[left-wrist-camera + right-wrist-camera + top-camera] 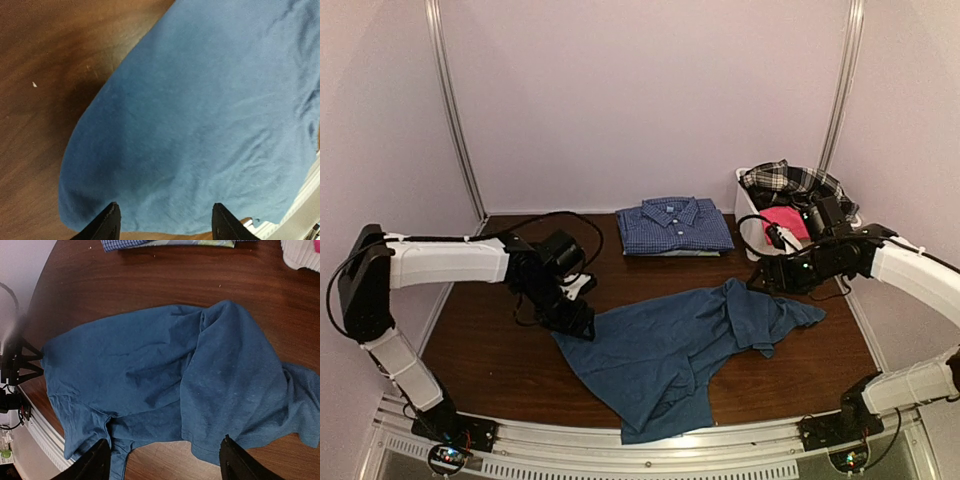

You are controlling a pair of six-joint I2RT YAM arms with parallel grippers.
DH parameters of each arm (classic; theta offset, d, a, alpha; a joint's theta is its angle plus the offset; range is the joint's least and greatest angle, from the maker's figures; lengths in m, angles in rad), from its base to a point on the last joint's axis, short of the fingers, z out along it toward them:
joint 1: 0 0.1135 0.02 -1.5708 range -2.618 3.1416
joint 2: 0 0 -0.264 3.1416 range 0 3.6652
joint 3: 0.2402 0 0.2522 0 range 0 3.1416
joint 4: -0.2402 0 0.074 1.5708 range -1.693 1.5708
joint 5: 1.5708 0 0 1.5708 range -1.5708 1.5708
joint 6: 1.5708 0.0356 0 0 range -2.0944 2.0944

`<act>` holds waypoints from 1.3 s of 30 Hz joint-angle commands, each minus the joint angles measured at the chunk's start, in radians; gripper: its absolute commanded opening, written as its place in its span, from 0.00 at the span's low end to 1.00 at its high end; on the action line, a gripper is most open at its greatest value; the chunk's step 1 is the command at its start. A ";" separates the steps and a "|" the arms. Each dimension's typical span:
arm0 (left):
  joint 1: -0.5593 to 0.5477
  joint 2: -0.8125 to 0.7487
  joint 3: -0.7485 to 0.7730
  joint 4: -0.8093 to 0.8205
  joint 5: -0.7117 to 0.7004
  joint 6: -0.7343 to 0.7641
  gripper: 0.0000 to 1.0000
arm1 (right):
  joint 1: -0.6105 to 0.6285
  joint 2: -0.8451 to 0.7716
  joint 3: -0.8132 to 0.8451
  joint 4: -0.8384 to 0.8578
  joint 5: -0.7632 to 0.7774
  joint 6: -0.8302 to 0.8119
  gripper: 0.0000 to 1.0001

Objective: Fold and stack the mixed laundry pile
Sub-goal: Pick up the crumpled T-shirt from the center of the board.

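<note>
From overhead only: plaid shirt over bin.

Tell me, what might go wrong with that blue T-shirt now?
1. The T-shirt reaches the front edge of the table with its near hem; a careless tug might drag it off.
2. Its right half is bunched over itself; folding without smoothing would likely trap wrinkles.
3. The left gripper, open at the T-shirt's left edge, may pinch too little cloth and slip.

A dark wooden table carries a spread-out dark blue T-shirt, a folded blue checked shirt and a white plastic bin.
</note>
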 commanded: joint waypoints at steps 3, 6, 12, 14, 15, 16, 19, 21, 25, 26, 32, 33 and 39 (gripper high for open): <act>0.056 0.174 0.009 -0.015 -0.052 -0.057 0.54 | 0.036 0.129 -0.054 0.057 -0.117 -0.033 0.73; 0.169 0.231 0.011 -0.014 -0.084 -0.064 0.45 | 0.043 0.163 -0.041 0.048 -0.118 -0.035 0.72; 0.446 0.317 0.128 -0.023 -0.129 -0.029 0.29 | 0.067 0.234 0.002 -0.015 -0.104 -0.066 0.71; 0.503 0.318 0.189 -0.023 -0.121 -0.020 0.35 | 0.092 0.258 0.013 -0.019 -0.089 -0.068 0.71; 0.509 0.313 0.218 -0.028 -0.098 -0.006 0.43 | 0.106 0.271 0.025 -0.022 -0.075 -0.065 0.71; 0.510 0.301 0.244 -0.042 -0.086 0.005 0.51 | 0.127 0.286 0.040 -0.023 -0.068 -0.064 0.71; 0.508 0.206 0.232 -0.048 -0.020 0.013 0.67 | 0.202 0.317 0.097 -0.024 -0.019 -0.055 0.70; 0.510 0.122 0.180 -0.053 -0.019 0.003 0.72 | 0.261 0.341 0.138 -0.018 0.017 -0.048 0.70; 0.510 -0.010 0.046 -0.058 0.012 -0.036 0.77 | 0.389 0.433 0.240 -0.033 0.126 -0.048 0.70; 0.510 -0.034 0.016 -0.056 0.021 -0.051 0.78 | 0.422 0.469 0.265 -0.047 0.156 -0.049 0.71; 0.498 -0.166 -0.150 -0.006 0.096 -0.139 0.84 | 0.527 0.724 0.477 -0.145 0.380 -0.066 0.87; 0.491 -0.185 -0.171 -0.006 0.095 -0.146 0.85 | 0.539 0.757 0.509 -0.157 0.415 -0.072 0.86; 0.462 -0.267 -0.293 -0.001 0.098 -0.201 0.88 | 0.549 0.881 0.599 -0.218 0.626 -0.078 0.66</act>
